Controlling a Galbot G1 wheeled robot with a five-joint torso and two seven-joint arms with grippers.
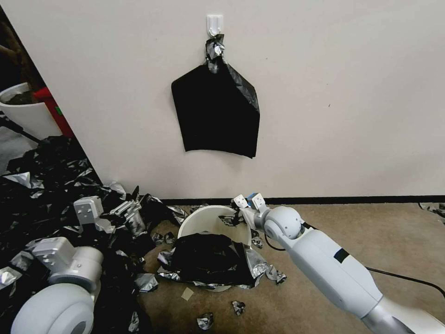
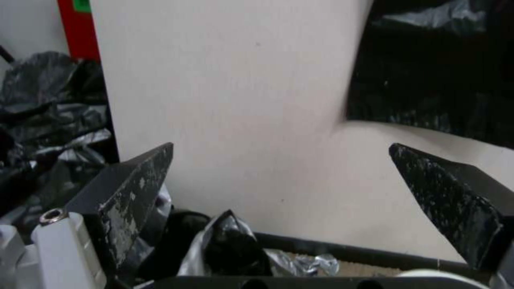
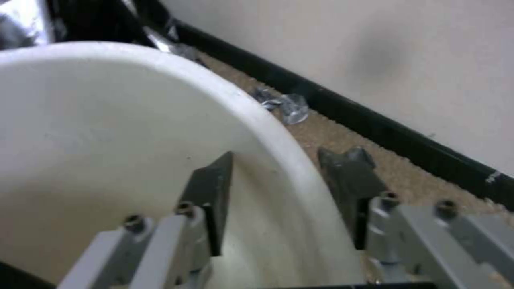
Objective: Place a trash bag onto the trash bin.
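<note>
Low, right gripper (image 3: 278,176) astride trash bin (image 3: 134,132) rim.

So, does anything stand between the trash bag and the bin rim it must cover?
Partly. The right gripper straddles the far rim of the trash bin, one finger inside, one outside, so the trash bag, draped over the near side, could not wrap there. The left gripper hangs open over the heap of bags.
</note>
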